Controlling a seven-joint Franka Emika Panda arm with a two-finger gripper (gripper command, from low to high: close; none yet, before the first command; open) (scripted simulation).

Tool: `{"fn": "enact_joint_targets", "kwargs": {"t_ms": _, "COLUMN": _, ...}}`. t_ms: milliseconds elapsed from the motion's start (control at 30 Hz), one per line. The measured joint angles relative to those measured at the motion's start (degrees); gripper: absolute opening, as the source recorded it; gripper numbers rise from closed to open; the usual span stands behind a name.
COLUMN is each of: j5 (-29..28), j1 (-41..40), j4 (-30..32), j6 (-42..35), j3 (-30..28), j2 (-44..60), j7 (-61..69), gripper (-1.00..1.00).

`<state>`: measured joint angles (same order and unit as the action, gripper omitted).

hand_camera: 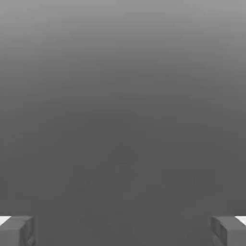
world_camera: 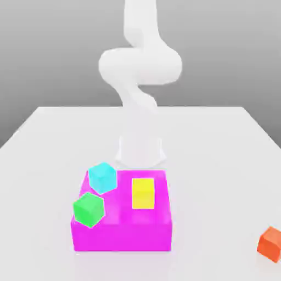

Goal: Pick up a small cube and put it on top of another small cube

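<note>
Small plain orange-red cube sits on the pale flat tabletop, around 4 o'clock in the exterior view. Two-finger gripper's wide open, nothing in it.

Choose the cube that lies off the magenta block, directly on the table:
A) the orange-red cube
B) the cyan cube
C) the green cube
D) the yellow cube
A: the orange-red cube sits on the white table, apart from the magenta block.
</note>
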<state>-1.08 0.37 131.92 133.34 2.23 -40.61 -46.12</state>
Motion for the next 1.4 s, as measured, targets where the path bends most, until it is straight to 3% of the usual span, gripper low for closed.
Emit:
{"fn": "enact_joint_targets", "kwargs": {"t_ms": 600, "j5": -10.68, "j1": 5.81, "j4": 0.98, "j6": 11.18, "j3": 14.33, "j2": 37.75, "j7": -4.14, "gripper": 0.00}}
{"fn": "enact_joint_targets", "kwargs": {"t_ms": 967, "j5": -14.65, "j1": 13.33, "j4": 1.57, "j6": 18.53, "j3": 18.06, "j2": 60.06, "j7": -4.94, "gripper": 0.00}}
{"fn": "enact_joint_targets", "kwargs": {"t_ms": 1100, "j5": -18.97, "j1": 17.06, "j4": -0.12, "j6": 24.13, "j3": 14.22, "j2": 68.38, "j7": -7.99, "gripper": 0.00}}
{"fn": "enact_joint_targets", "kwargs": {"t_ms": 1133, "j5": -19.82, "j1": 17.86, "j4": -0.48, "j6": 25.25, "j3": 13.26, "j2": 69.89, "j7": -8.61, "gripper": -1.00}}
{"fn": "enact_joint_targets", "kwargs": {"t_ms": 1400, "j5": -19.00, "j1": 17.19, "j4": -0.14, "j6": 24.29, "j3": 14.14, "j2": 68.58, "j7": -8.02, "gripper": -1.00}}
